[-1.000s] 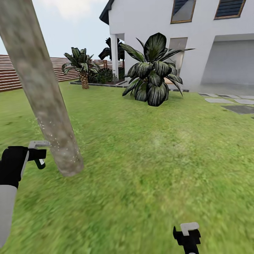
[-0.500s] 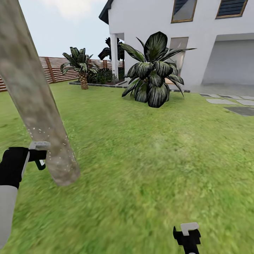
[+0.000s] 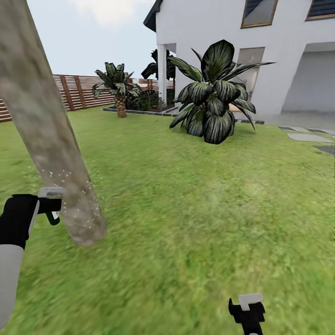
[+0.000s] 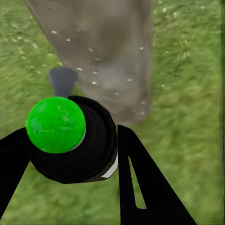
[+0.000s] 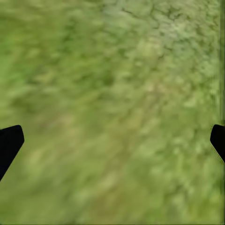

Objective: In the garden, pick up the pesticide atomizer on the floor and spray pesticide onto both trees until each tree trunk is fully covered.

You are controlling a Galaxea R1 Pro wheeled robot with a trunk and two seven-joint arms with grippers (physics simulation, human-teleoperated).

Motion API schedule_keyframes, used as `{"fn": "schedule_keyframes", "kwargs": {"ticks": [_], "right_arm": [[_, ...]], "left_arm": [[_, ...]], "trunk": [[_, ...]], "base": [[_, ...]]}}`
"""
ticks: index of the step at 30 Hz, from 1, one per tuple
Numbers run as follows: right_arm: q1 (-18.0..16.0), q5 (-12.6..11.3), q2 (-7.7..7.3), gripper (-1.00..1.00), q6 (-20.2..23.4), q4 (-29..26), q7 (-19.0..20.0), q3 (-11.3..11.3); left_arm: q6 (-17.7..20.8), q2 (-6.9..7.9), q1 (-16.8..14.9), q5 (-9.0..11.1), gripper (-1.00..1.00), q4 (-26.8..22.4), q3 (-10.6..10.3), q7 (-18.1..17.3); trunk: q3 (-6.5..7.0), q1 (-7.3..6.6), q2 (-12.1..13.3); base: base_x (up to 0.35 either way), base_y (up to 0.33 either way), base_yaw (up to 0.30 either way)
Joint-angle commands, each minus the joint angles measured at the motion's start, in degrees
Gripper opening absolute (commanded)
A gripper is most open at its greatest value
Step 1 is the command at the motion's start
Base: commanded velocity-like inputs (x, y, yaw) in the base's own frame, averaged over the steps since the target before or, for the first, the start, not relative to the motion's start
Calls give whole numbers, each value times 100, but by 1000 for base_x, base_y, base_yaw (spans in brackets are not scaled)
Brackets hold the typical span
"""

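A thick pale grey-brown tree trunk (image 3: 51,135) leans across the left of the head view, its base in the grass. Whitish pesticide specks (image 3: 70,186) dot its lower part. My left gripper (image 3: 51,207) sits right beside the trunk's base, shut on the pesticide atomizer (image 4: 70,136), a dark bottle showing a bright green round top. The left wrist view faces the speckled trunk (image 4: 103,51) at close range. My right gripper (image 3: 249,309) hangs low over the lawn, open, with only grass between its fingers (image 5: 9,143).
A big dark-leaved shrub (image 3: 211,100) stands mid-lawn before the white house (image 3: 279,46). A small palm (image 3: 118,86) and a slatted wooden fence (image 3: 74,90) lie at the back left. Grey stepping stones (image 3: 309,137) are at the right. Open grass stretches right of the trunk.
The whole view has swung left, so the house and shrub sit further right in the picture. Both arms hold the same places in the view. The left gripper stays by the trunk.
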Motion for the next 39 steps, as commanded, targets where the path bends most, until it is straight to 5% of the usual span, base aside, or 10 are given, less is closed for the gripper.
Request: {"fn": "schedule_keyframes", "kwargs": {"ticks": [1, 10, 18, 27, 39], "right_arm": [[-5, 59, 2, 100, -22, 9, -10, -46], [-5, 58, 1, 100, -22, 8, -8, -46], [-5, 58, 8, 100, -22, 8, -7, -46], [-5, 58, 10, 100, -22, 8, -4, -46], [-5, 63, 10, 100, -22, 9, -4, -46]], "left_arm": [[20, -2, -5, -60, -100, -14, 9, -53], [20, 20, 21, -85, -100, 7, 36, -44], [-18, 25, 493, -81, -100, 6, 210, -35], [-34, 3, 657, -80, -100, 17, 321, 375], [-76, -399, 867, -50, -100, 297, 343, 412]], "trunk": [[-5, -1, -2], [-5, -1, -2], [-5, -1, -2], [-5, -1, -2], [-5, -1, -2]], "base": [[0, -273, 1], [0, -273, 0], [58, -269, 43], [262, -161, 265], [118, -37, 31]]}}
